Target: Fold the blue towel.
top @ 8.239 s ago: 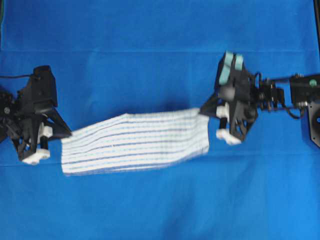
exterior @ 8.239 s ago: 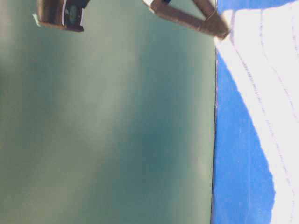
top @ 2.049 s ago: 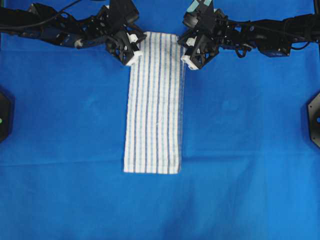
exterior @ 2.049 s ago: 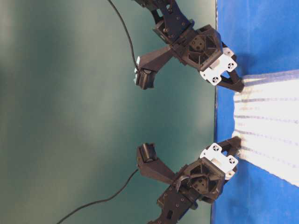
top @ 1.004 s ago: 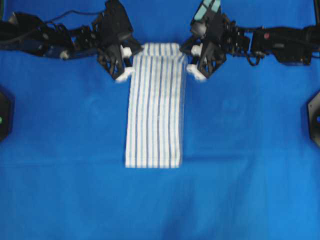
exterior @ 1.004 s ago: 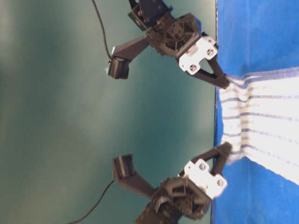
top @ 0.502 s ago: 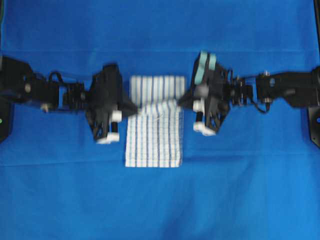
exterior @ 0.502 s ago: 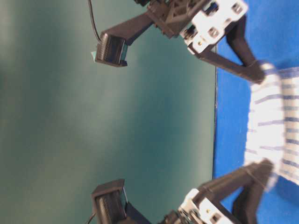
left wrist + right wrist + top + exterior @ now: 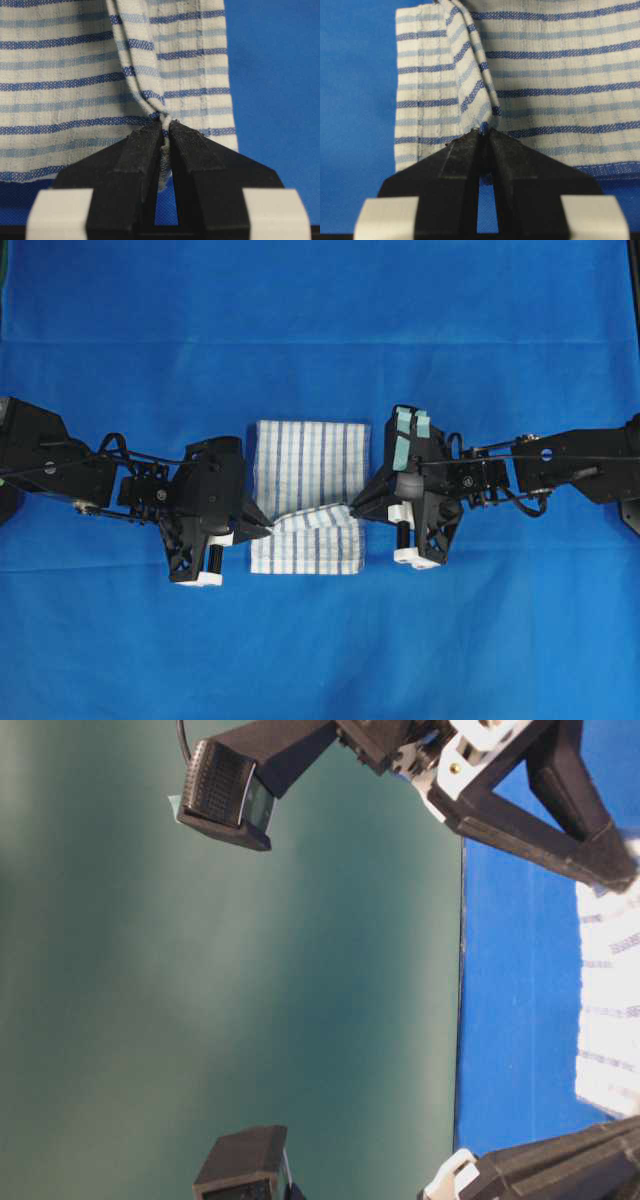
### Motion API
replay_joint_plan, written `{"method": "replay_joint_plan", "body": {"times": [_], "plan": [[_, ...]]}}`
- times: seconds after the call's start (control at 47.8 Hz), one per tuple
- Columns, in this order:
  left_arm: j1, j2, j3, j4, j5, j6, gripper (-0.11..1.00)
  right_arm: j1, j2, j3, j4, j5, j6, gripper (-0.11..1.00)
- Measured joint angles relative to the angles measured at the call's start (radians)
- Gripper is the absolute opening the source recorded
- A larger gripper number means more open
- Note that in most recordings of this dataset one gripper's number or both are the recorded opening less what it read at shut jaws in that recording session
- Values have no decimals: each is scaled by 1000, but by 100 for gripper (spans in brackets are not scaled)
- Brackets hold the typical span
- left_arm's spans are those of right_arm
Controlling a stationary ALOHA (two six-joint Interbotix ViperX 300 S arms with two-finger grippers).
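The blue towel (image 9: pixel 308 495), white with dark and light blue stripes, lies in the middle of the table, its far end doubled over toward the near end. My left gripper (image 9: pixel 266 531) is shut on the towel's left corner, and the cloth (image 9: pixel 100 75) bunches between its black fingertips (image 9: pixel 150 135). My right gripper (image 9: pixel 352 512) is shut on the right corner; its black fingertips (image 9: pixel 470 140) pinch a fold of the towel (image 9: pixel 560 75). The held edge hangs just short of the towel's near edge (image 9: pixel 305 566). At table level only the towel's edge (image 9: pixel 610 1010) and parts of both arms show.
A plain blue sheet (image 9: pixel 320 660) covers the whole table. Both black arms (image 9: pixel 60 465) (image 9: pixel 570 455) reach in from the sides at mid-table. Black mounts sit at the left and right edges (image 9: pixel 630 510).
Both grippers have carried the towel's far end from the back of the table toward the near edge, folding the cloth over itself. They stay shut on the corners throughout.
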Motion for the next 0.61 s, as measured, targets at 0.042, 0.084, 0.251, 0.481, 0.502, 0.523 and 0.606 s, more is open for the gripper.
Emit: {"method": "replay_joint_plan", "body": {"times": [0.042, 0.084, 0.251, 0.481, 0.502, 0.523, 0.606], "plan": [[-5, 2, -3, 0, 0, 0, 3, 5, 2, -2, 2, 0, 0, 7], [-9, 5, -3, 0, 2, 0, 2, 9, 5, -2, 3, 0, 0, 7], [-14, 9, -5, 0, 3, -2, 2, 23, 25, -8, 5, -2, 2, 7], [-17, 37, -11, 0, 0, -6, 5, 48, 61, -38, 6, 6, 2, 7], [-17, 40, -12, 2, 0, -6, 7, 49, 63, -40, 6, 8, 0, 7], [-17, 43, -14, 0, 0, -8, 9, 51, 63, -41, 6, 8, 0, 7], [-18, 48, -15, 0, 0, -15, 23, 54, 66, -43, 6, 11, 0, 8]]}}
